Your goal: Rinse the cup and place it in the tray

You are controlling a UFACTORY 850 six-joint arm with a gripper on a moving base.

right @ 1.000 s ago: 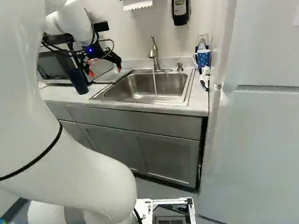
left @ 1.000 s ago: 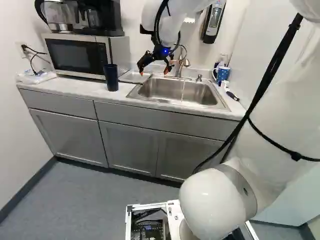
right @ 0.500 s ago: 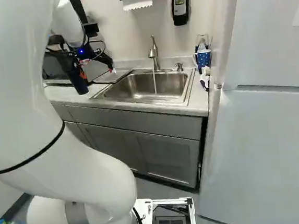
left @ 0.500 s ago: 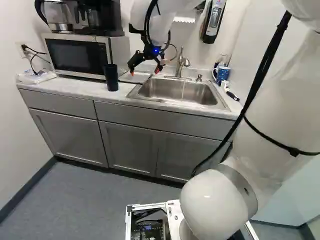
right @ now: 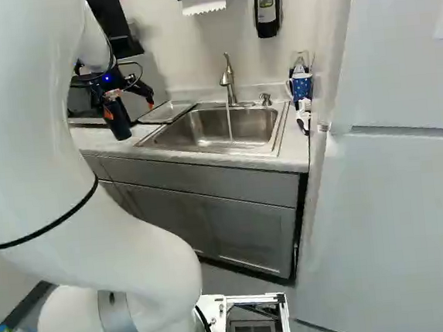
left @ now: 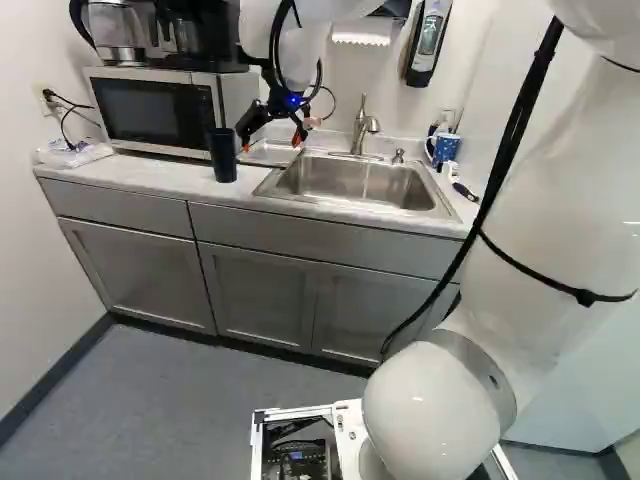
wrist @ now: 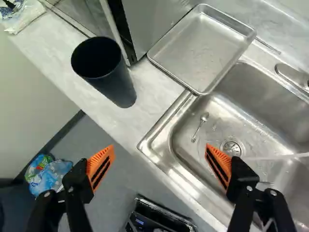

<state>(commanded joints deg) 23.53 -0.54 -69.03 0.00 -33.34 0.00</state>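
Microwave is met first at the left of the left base view, topped by a coffee maker. Next along, the cup is found on the counter, stood upright near the microwave, mouth pointed up, long axis vertical, well apart from both fingers. And on to the gripper: held in the air, pointed down, fingers parted wide, released, nothing grasped. Then comes the tray, laid flat between microwave and sink, its long axis run front to back, a near corner lapped over the sink's rim. Into the sink, where a spoon is seen near the drain, and water is being poured from the tap. Beyond, at the counter's far end, a blue mug is spotted, handle turned sinkward.
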